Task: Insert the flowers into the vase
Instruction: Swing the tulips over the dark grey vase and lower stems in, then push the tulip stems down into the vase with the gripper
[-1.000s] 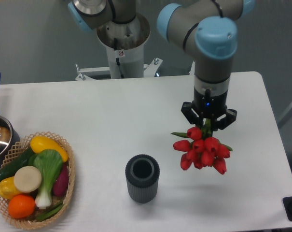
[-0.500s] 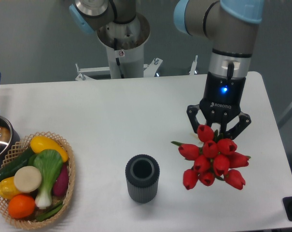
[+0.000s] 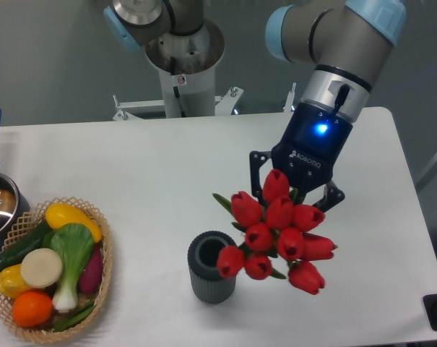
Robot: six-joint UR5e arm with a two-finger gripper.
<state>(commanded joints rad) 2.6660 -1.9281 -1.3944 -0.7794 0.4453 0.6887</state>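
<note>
The gripper is clamped on the stems of the flowers, with its dark fingers showing on either side just above the topmost bud; the grip point itself is hidden behind the red heads. Over the last second the arm has tilted and swung the bunch leftward and toward the camera: a second ago the tulips hung straight down well to the right of the vase, and now the wrist leans and the buds fan out so that the leftmost one overlaps the vase's right rim in this view. The bunch also looks larger, which suggests it has been raised toward the camera rather than lowered.

The vase stands upright on the white surface, its round mouth partly visible and partly covered by a bud. The stem ends cannot be seen, so whether they are over the mouth is unclear.

My judgement is that transport is nearly done and alignment is the step in hand. The stems need to come vertical over the opening before any descent, since the bunch is wider than the vase and a tilted approach could knock it over.

Off to the left sit a wicker basket of toy vegetables and a steel pot with a blue handle, both well clear.
</note>
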